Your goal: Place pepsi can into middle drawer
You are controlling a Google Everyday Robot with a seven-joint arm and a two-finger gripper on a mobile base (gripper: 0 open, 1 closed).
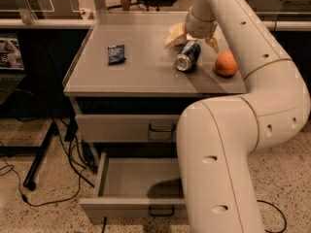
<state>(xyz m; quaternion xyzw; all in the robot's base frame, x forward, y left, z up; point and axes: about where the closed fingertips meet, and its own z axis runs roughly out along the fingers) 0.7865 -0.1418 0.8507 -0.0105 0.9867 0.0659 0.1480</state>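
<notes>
The pepsi can (187, 56) lies on its side on the grey cabinet top (141, 67), its silver end towards me. My gripper (193, 39) is low over the can's far end. Its cream fingers (174, 35) stand apart, one on each side of the can, so it is open. The middle drawer (131, 183) is pulled out below, the lower of the two fronts, and its inside looks empty. Its front with the dark loop handle (162, 211) is near the bottom edge, and my arm hides its right part.
An orange (226, 63) sits just right of the can. A small dark blue snack packet (116, 54) lies at the left of the top. The upper drawer front (121, 127) is shut. Cables and a stand leg (41, 154) lie on the floor at left.
</notes>
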